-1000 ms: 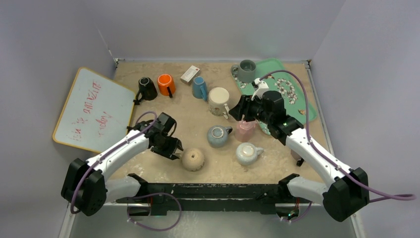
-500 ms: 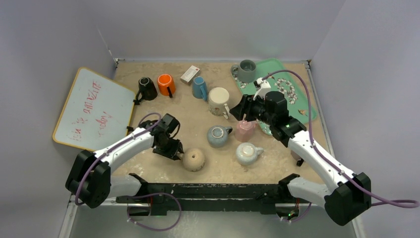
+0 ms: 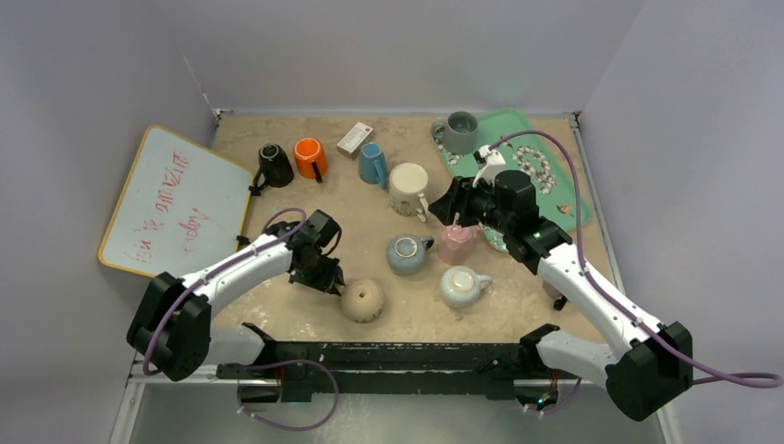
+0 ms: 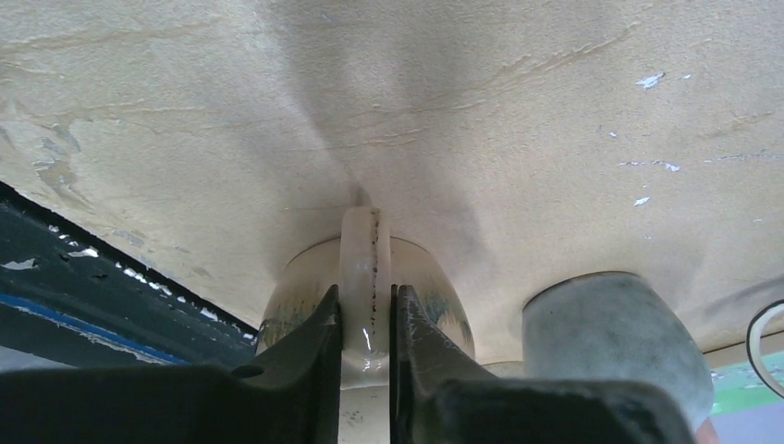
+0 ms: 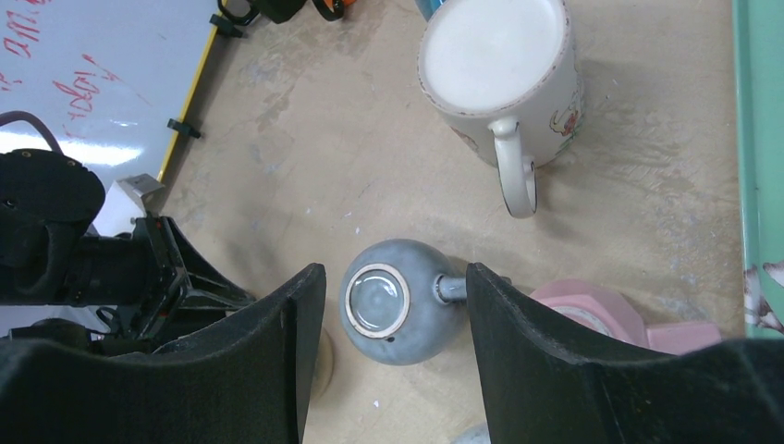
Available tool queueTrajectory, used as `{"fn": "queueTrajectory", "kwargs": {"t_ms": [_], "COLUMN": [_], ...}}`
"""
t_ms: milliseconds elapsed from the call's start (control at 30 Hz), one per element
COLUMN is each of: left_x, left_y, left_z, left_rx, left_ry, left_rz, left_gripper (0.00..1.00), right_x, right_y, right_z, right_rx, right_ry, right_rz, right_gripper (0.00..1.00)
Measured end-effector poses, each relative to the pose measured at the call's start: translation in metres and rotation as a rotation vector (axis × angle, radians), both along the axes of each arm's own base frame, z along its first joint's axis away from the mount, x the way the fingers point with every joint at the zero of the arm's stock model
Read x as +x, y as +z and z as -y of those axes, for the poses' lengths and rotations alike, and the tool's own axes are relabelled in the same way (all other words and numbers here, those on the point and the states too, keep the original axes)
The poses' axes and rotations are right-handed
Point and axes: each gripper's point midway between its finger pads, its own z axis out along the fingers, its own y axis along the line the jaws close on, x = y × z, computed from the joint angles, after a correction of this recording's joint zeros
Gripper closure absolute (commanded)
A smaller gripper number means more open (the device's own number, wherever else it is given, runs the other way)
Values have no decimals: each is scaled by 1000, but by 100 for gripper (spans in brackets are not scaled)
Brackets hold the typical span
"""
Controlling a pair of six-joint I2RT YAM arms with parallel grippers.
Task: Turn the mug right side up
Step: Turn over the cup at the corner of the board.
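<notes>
Over sandy tabletop [image 3: 351,217], left jaws pinch handle [image 4: 362,268] of beige mug [image 3: 361,299]; right jaws gape.

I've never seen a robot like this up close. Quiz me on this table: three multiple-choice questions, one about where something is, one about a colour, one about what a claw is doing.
1. Where does the grey mug stand?
A. on the green tray
B. at the near edge by the arm bases
C. stacked on another mug

2. What colour is the mug right beside the black mug?
A. pink
B. orange
C. yellow

3. What is the left gripper doing?
A. hanging wide open in the air
B. pinching the handle of the beige mug
C. holding a spoon

Answers:
1 A: the overhead view shows it on a far corner of the tray.
2 B: the orange mug sits next to it.
3 B: the left wrist view shows a finger pressed on each side of the handle.
</notes>
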Motion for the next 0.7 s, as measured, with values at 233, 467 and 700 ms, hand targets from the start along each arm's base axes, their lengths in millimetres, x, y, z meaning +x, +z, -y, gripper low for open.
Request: {"fn": "queueTrajectory", "kwargs": {"t_ms": [233,467,700], "left_x": [7,26,45], "left_y": [10,35,52], "left_z": [-8,-22,-18], "left_rx": [21,60,60], "left_ry": [2,-75,-226], "left_rz": [85,319,514], "left_gripper": [100,100,100], "right_x": [-1,-5,-7], "right_y": [-1,3,7], "right_z": [0,-4,-9], "right_rx": [-1,26,60], "right_ry": [2,22,45], "right_rz": [-6,-11,-4], "right_gripper": [39,39,39]}}
